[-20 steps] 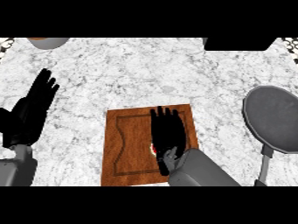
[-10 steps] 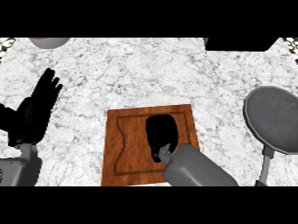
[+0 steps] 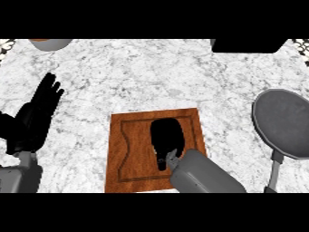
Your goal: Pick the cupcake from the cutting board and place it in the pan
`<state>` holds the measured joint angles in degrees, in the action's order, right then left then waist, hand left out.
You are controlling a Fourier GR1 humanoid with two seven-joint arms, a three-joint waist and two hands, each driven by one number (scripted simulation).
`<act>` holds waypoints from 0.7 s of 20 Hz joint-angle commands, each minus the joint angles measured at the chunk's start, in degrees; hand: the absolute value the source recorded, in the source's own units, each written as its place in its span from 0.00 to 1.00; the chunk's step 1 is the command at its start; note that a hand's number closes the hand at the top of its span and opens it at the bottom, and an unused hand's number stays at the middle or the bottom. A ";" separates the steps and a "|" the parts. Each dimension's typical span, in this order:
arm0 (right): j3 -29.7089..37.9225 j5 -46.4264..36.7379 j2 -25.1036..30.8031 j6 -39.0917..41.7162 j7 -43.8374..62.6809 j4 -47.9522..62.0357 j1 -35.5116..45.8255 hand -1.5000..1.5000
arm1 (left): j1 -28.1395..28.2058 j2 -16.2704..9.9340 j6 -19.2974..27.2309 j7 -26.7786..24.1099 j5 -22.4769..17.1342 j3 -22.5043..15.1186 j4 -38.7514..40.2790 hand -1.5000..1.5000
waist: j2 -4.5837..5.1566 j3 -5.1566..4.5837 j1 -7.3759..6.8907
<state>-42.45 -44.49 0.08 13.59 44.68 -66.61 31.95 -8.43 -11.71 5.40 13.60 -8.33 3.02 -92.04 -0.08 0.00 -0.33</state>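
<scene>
The wooden cutting board [image 3: 131, 149] lies on the marble counter, low in the middle of the head view. My right hand [image 3: 166, 136] is on the board with its fingers curled downward over the spot where the cupcake sits. The cupcake is almost wholly hidden under the hand; only a pale speck shows by the thumb. The grey pan [image 3: 288, 122] lies to the right of the board, round and with nothing in it, its handle [image 3: 274, 170] pointing toward me. My left hand [image 3: 31, 121] rests open at the left edge, fingers up.
A grey bowl [image 3: 50, 43] peeks in at the counter's back left. A black block [image 3: 247, 45] stands at the back right. Patterned tile borders the counter at both far corners. Bare marble separates the board from the pan.
My right hand's fingers, stretched flat over the board a second ago, have curled down round the cupcake. The left hand has shifted only slightly.
</scene>
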 commanded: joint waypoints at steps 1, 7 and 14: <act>-0.41 -1.58 -0.07 -2.99 -0.77 -1.37 -1.97 1.00 | -2.05 3.45 2.56 0.10 2.64 -2.24 1.46 0.50 | 0.08 0.00 0.22; 19.13 0.74 -0.07 -14.99 16.48 7.47 4.19 1.00 | -0.75 0.07 -0.27 -1.10 0.50 0.41 0.95 0.50 | 0.42 0.00 -0.22; 14.71 -16.04 3.46 -15.15 25.29 8.38 14.27 1.00 | -2.93 1.38 1.94 0.52 1.47 0.36 2.51 0.50 | -0.16 -0.07 0.70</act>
<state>-26.16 -53.38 2.26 -0.48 60.78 -57.93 42.38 -9.79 -10.90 6.02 13.37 -7.39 3.15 -90.65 -0.02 -0.05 -0.23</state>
